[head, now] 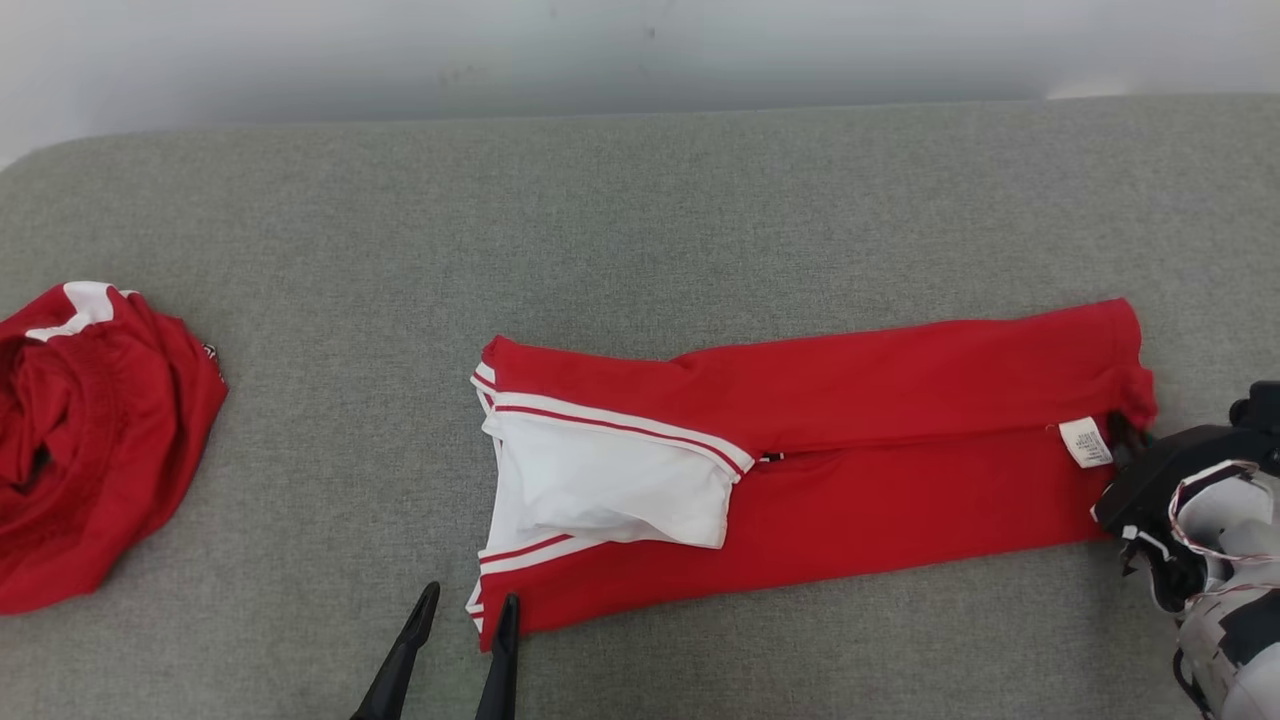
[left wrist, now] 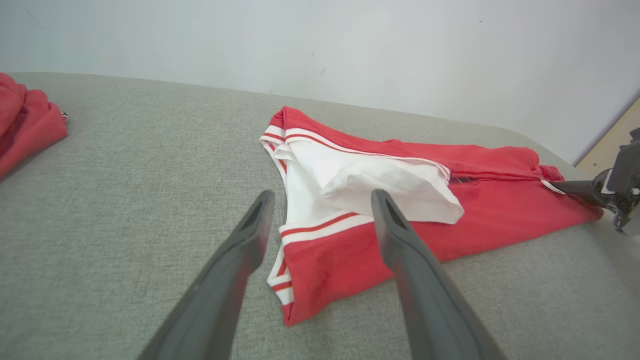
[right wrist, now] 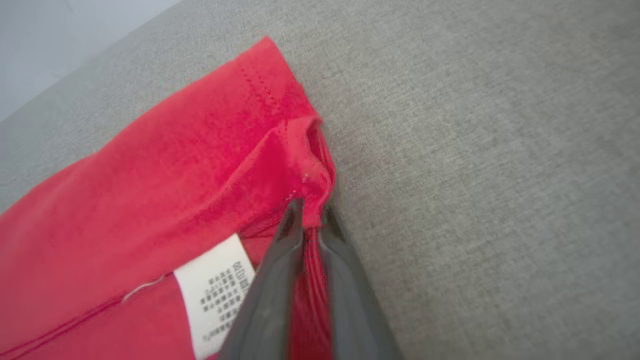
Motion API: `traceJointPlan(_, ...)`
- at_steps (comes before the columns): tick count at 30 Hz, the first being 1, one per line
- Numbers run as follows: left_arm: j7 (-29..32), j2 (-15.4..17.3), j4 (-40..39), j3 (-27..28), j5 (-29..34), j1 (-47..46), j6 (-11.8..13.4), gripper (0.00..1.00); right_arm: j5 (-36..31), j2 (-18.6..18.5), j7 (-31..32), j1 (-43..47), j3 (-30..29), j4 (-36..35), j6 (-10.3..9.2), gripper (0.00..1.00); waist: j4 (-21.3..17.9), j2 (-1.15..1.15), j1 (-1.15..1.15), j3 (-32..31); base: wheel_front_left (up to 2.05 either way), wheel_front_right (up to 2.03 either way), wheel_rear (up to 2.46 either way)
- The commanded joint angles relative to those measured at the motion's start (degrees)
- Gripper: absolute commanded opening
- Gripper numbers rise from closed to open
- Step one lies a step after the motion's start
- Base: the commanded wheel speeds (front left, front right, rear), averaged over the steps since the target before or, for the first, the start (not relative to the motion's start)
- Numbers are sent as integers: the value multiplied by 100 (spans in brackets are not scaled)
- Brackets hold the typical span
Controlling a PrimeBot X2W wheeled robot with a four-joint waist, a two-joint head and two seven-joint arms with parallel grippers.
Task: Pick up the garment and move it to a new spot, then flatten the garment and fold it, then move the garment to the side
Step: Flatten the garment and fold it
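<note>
The garment [head: 900, 400], red with a white panel and red-white striped trim at its left end, lies folded into a long band across the grey surface [head: 640, 220]. My left gripper [head: 470, 597] stands open at the band's near-left corner, one finger over the striped edge [left wrist: 322, 200]. My right gripper [head: 1125, 435] is at the band's right end beside the white label [head: 1085, 442]. In the right wrist view its fingers [right wrist: 311, 210] are pinched shut on a bunched bit of the red hem [right wrist: 305, 170]; the same gripper [left wrist: 575, 187] appears at the far right of the left wrist view.
A second red garment [head: 90, 440] lies crumpled at the surface's left edge [left wrist: 25, 115]. A pale wall [head: 640, 50] runs behind the surface. Bare grey fabric surrounds the band in front and behind.
</note>
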Motion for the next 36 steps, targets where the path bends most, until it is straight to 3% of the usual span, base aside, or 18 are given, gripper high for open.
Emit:
traceJointPlan(1,-29,-6,25,-7,40,-3,-27,100,35,218,173,431,135,127,-9,0,-25,0,0,-30,0,0,0)
traceJointPlan(14,-29,-9,26,66,93,104,-45,100,259,-365,-451,412,253,-179,-14,0,-174,0,0,-230,0,0,0)
traceJointPlan(23,-29,-9,-23,66,103,98,-140,100,395,-850,-529,352,457,-614,-8,0,-373,0,0,-351,0,0,0)
traceJointPlan(36,-29,-12,62,26,-13,236,-68,100,622,-1136,-311,478,1086,-2212,-6,0,-445,0,0,-682,0,0,0)
